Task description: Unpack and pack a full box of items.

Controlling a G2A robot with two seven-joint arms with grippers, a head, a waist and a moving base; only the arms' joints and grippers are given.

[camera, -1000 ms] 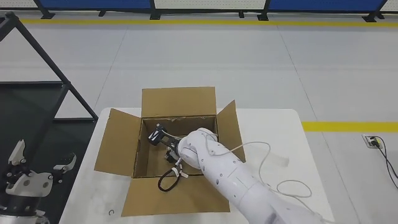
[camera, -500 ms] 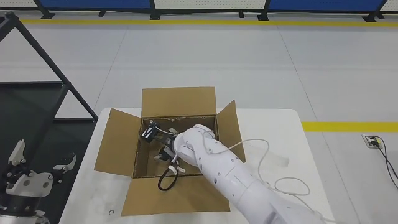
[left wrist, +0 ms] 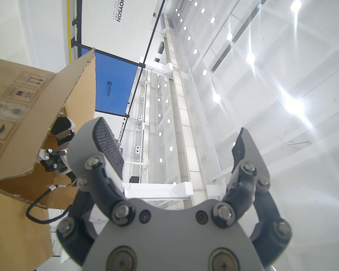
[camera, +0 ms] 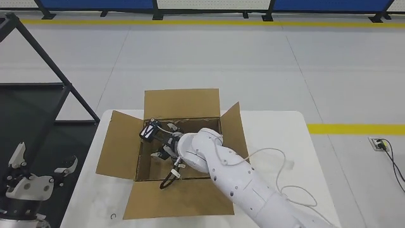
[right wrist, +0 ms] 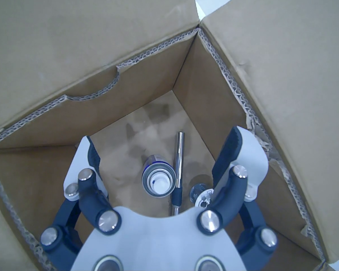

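An open cardboard box stands on the white table, flaps spread. My right gripper hangs inside it near the far left corner. In the right wrist view this gripper is open and holds nothing. Below it on the box floor are a spray can, a shiny metal rod and a small clear item with a white part. My left gripper is off the table's left side, open and empty. It points up at the ceiling beside a box flap.
A black cable loop hangs from the right wrist over the box's near edge. White cable trails along the arm over the table's right part. A black metal frame stands at the left, beyond the table.
The right gripper has shifted inside the box toward its far left corner. The left arm has stayed still.
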